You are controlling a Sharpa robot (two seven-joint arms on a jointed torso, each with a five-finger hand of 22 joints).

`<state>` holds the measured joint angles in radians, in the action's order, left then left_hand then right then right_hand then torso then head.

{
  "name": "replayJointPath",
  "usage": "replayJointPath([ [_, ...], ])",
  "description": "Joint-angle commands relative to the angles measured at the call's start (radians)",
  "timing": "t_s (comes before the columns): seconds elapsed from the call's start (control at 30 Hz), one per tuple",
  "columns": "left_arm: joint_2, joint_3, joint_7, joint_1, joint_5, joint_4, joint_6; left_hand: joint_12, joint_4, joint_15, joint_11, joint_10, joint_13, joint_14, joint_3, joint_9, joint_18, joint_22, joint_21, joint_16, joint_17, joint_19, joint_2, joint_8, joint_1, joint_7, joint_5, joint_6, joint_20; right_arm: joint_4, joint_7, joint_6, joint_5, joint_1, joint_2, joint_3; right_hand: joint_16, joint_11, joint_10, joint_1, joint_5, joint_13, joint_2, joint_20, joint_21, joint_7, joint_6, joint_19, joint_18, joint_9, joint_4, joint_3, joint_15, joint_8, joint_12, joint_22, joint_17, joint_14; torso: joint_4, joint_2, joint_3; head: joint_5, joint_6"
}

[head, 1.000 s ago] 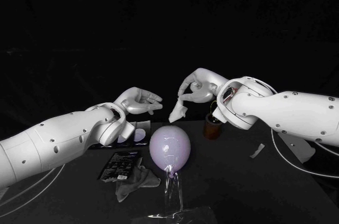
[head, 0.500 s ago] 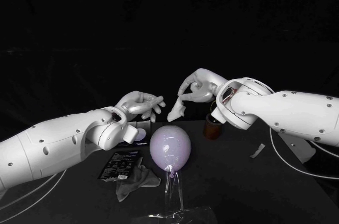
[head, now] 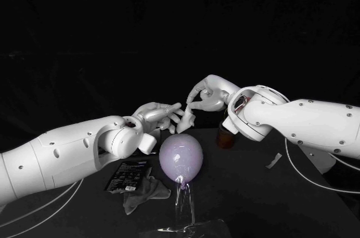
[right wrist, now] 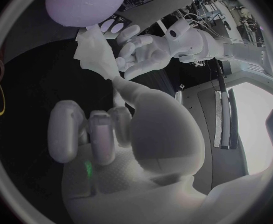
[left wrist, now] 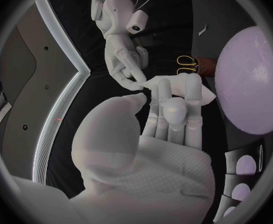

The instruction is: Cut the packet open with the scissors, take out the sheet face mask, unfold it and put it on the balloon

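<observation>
right hand (head: 204,95): head view, raised behind the balloon (head: 181,157), pinching the top of the mask (head: 187,119).
mask: hangs folded in the air, just above the balloon's far end, not touching it.
left hand (head: 159,115): grasping nothing, fingers apart, tips at the mask's lower part.
table (head: 247,196): packet (head: 127,175) lies flat left of the balloon, a crumpled cloth (head: 146,192) just beside it, brown holder (head: 225,135) right of the balloon.
left wrist view: left fingers (left wrist: 174,107) lie against the mask's free corner, thumb off it, so no pinch. scissors (left wrist: 186,62) stand in the holder.
right wrist view: mask pinched at the right hand's tips, its other fingers curled in. left palm faces the mask, balloon beyond.
step: unfolding, I'd say. cutting and take-out look done.
how: close the left thumb on one loose layer only, at the corner. then draw the hands apart sideways, slowly, with the right pinch firm.
watch: the sheet probably clings to itself and may tear if yanked. keep it off the balloon until it's spread.
</observation>
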<state>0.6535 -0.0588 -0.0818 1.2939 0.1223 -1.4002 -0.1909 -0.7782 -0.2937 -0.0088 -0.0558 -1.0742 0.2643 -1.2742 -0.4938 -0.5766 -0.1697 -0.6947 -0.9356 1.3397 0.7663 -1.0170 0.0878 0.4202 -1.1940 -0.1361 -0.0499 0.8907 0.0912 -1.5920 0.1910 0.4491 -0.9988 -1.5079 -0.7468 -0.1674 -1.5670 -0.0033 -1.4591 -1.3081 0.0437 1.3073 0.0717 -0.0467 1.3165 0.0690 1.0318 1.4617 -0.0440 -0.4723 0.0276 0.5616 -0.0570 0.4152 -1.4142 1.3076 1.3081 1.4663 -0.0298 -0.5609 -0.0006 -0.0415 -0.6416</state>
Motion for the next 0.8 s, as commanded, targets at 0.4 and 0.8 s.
replayJointPath([
  [0.4,-0.025,-0.002,0.076,0.0,-0.068,0.008,0.083,0.021,-0.003,0.002,0.0,-0.017,0.016,-0.005,0.107,-0.009,-0.007,0.009,0.014,-0.019,0.024,-0.018,-0.087,0.021,0.253,0.009,0.001,0.0,0.003,-0.04,-0.034,0.052,0.006,0.003,-0.012,0.0,-0.004,-0.001,-0.032,-0.007,0.005,0.152,-0.001,0.002,-0.003,0.002,0.003,0.005,-0.008,-0.002,0.0,0.01,-0.008,0.005,-0.002,0.195,0.263,0.104,0.0013,0.0,-0.0015,0.0,-0.001],
  [0.8,-0.002,-0.003,0.091,0.0,-0.085,0.01,0.071,0.002,-0.002,-0.008,0.013,-0.047,0.039,-0.051,0.155,-0.023,0.007,-0.065,-0.046,0.016,0.125,-0.073,-0.141,0.048,0.302,0.021,0.002,0.017,-0.004,0.005,-0.035,0.069,0.005,0.014,0.029,0.0,-0.004,-0.001,-0.031,-0.009,0.005,0.15,-0.001,0.002,-0.003,0.003,0.002,0.005,-0.008,-0.003,0.001,0.012,-0.008,0.006,0.001,0.195,0.263,0.104,0.0,-0.001,-0.0003,0.0,-0.004],
])
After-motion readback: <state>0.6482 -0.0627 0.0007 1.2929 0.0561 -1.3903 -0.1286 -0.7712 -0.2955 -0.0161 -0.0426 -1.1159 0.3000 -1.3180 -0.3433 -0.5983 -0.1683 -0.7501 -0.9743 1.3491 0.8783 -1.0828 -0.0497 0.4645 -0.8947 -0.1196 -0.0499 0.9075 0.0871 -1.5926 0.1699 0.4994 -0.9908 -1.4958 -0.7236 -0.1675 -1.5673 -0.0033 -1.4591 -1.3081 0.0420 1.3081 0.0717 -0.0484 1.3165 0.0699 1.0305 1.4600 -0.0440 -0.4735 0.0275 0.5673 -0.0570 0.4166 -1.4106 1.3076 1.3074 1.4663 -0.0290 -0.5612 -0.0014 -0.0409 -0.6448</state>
